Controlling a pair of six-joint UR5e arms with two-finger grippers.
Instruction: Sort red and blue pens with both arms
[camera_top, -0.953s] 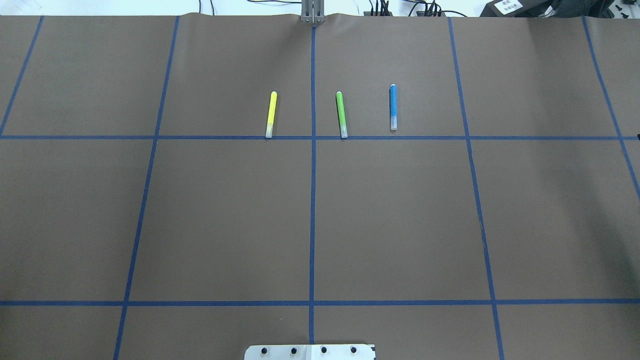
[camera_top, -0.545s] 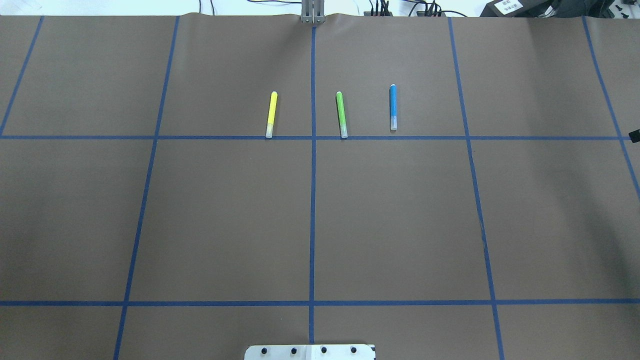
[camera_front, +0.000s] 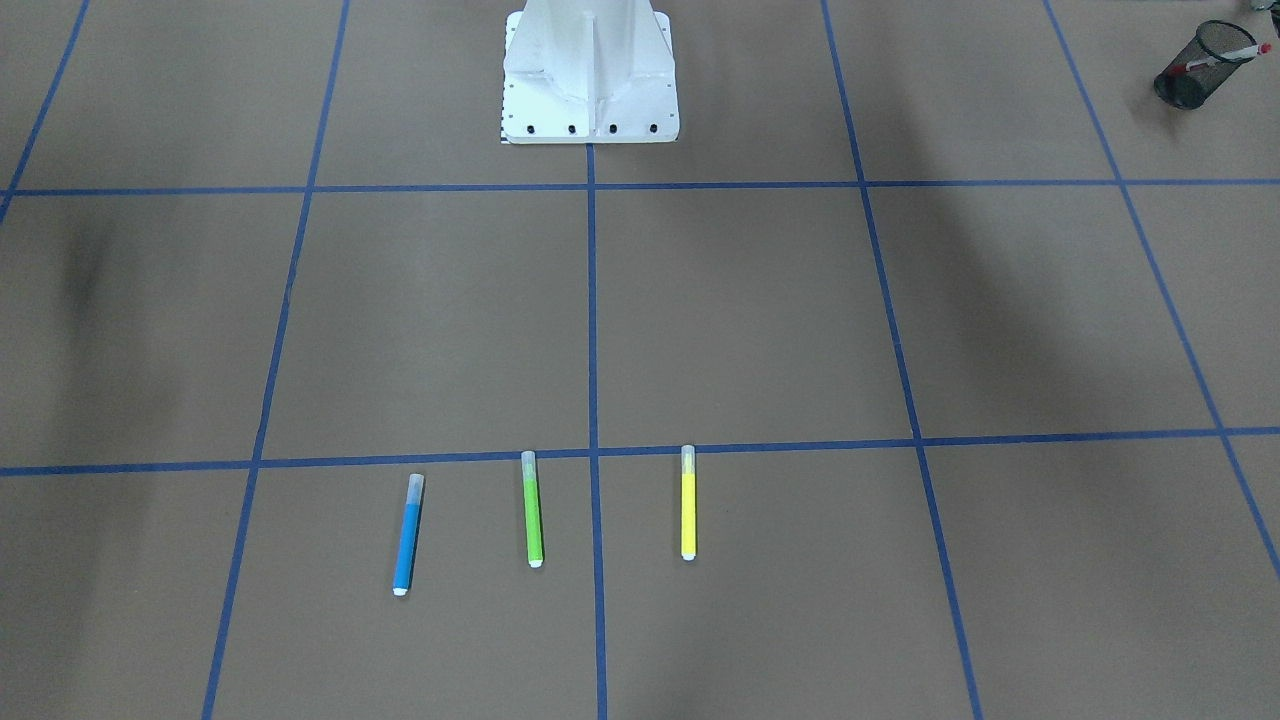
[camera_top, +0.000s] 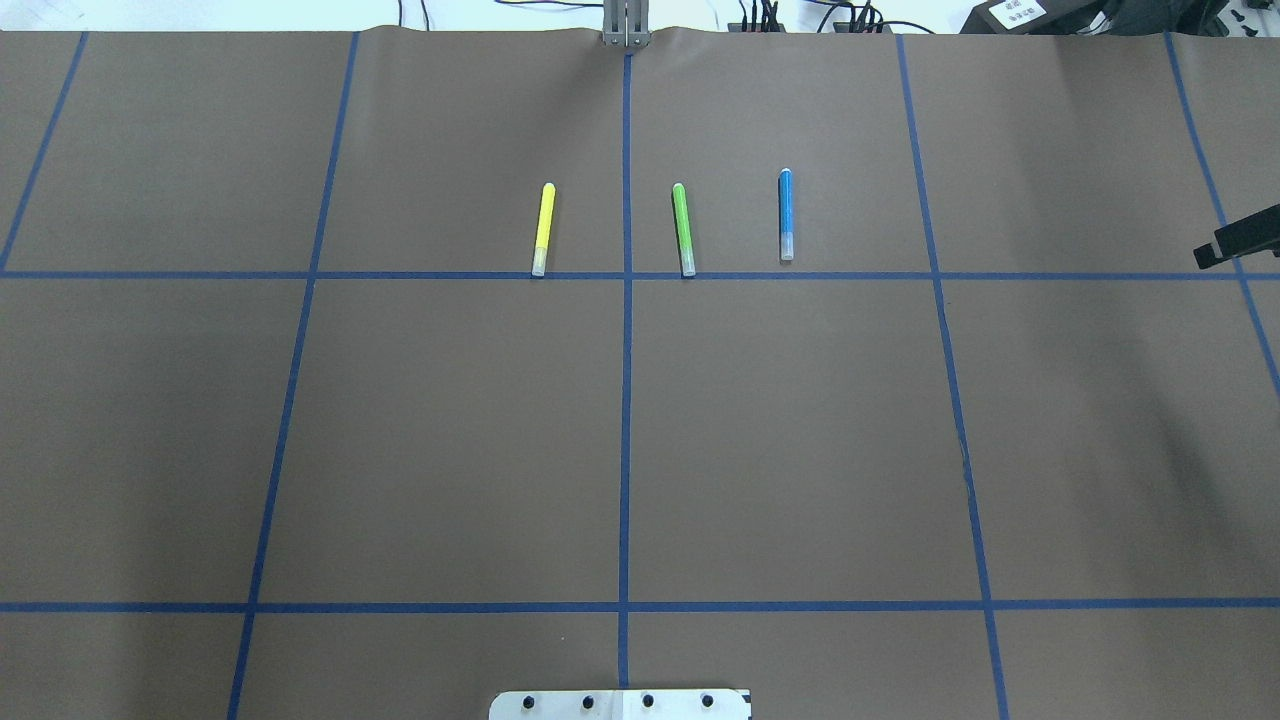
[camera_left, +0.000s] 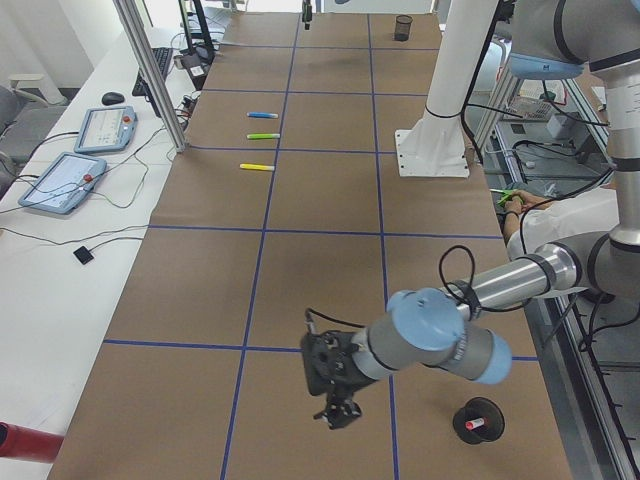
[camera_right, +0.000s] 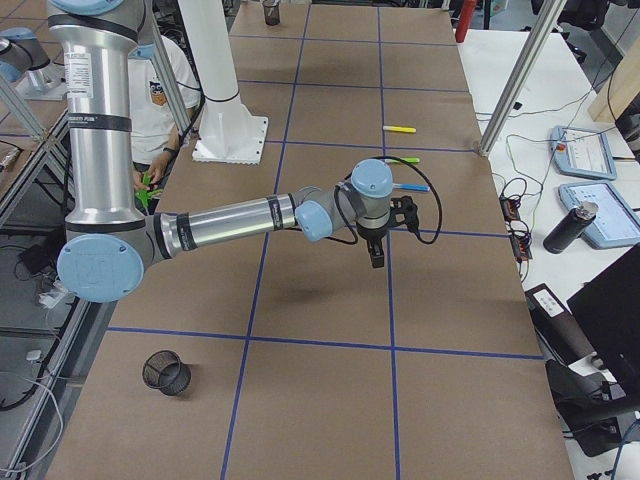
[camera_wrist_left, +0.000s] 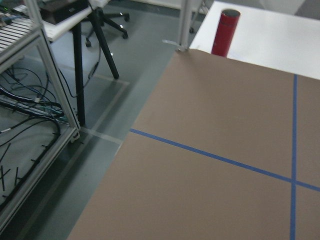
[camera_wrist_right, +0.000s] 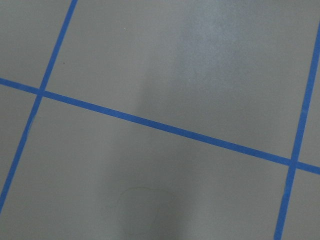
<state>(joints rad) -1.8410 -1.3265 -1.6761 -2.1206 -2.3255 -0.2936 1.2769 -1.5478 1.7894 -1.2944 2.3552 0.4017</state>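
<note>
Jaws on both grippers are too small and too side-on to read, so it cannot be told whether either is parted or closed, and nothing shows between them. The left gripper (camera_left: 340, 410) shows only in the exterior left view, where the left arm (camera_left: 470, 335) reaches in low from the robot's side, its forearm nearly level, its wrist bent so the black fingers point down at the brown table (camera_left: 300, 280) without touching it. Just beside it stands a black mesh cup (camera_left: 478, 420) holding the red pen (camera_front: 1225, 57), white barrel leaning out over the rim. The right arm (camera_right: 230, 218) stands with its upper link upright, folds at the elbow and stretches its forearm level across the table; the right gripper (camera_right: 377, 256) hangs downward above a blue tape line, clear of the surface, and only its black tip pokes into the overhead view at the right edge. The blue pen (camera_top: 786, 215) lies flat in the far row of squares, near the right wrist but not touched, clear cap toward the robot. In line with it lie 2 more pens, the green pen (camera_top: 683, 228) just right of the centre line and the yellow pen (camera_top: 542, 228) left of it. A second mesh cup (camera_right: 167, 372) sits at the table's right end. A person (camera_right: 165, 100) sits behind the white robot base (camera_front: 590, 70).
</note>
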